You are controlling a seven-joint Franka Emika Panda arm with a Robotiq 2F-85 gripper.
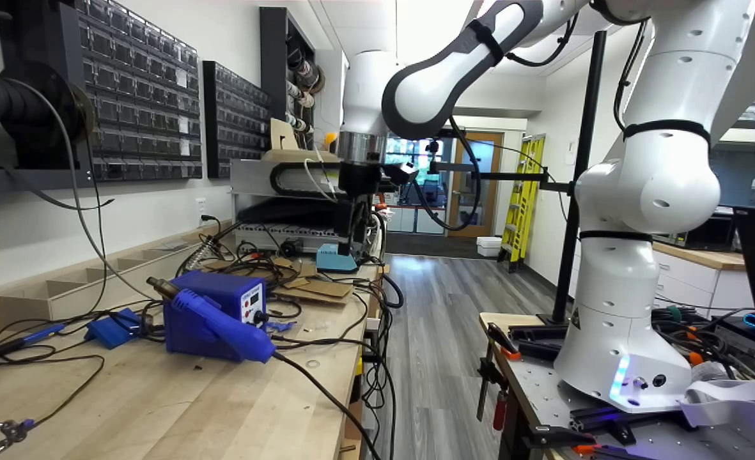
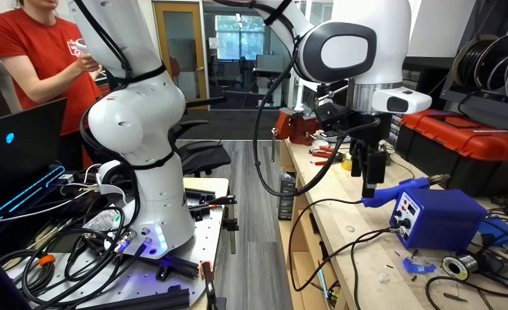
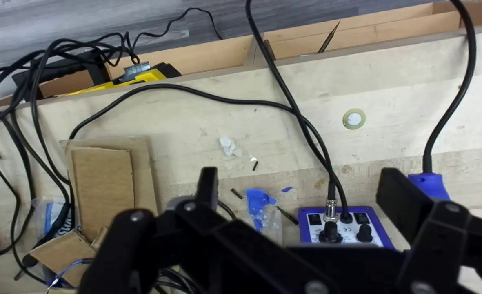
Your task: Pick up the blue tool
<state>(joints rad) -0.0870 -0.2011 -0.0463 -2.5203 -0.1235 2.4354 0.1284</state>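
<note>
Workshop-type room; wooden desk (image 1: 243, 409) along a white wall (image 1: 153, 217), cluttered. Left to right in an exterior view: divided tray (image 1: 24, 312) against the wall, presumably to keep small parts out of the work area. Next a small blue piece (image 1: 110, 331), not the target. Then the blue tool (image 1: 222, 322), which I read as the hot-air handpiece: tilted, nozzle (image 1: 163, 287) up, along the side of the blue station (image 1: 231, 291). Probably cradled there so the hot end is kept off the wood; actual contact hidden. Station panel (image 3: 348, 234) faces the desk's front edge, likely for knob access. Then the end effector (image 3: 300, 183), pointing down above the desk, fingers (image 3: 207, 188) spread wide, nothing pinched. Looks like a pre-grasp hover. Tool vs end effector: in an exterior view, tool (image 1: 222, 322) sits lower, to the left and nearer the camera. Wrist view: its cable end (image 3: 432, 185) shows just past the right-hand finger, partly covered by it, so outside the grasp. Probably needs a shift that way, then down.
</note>
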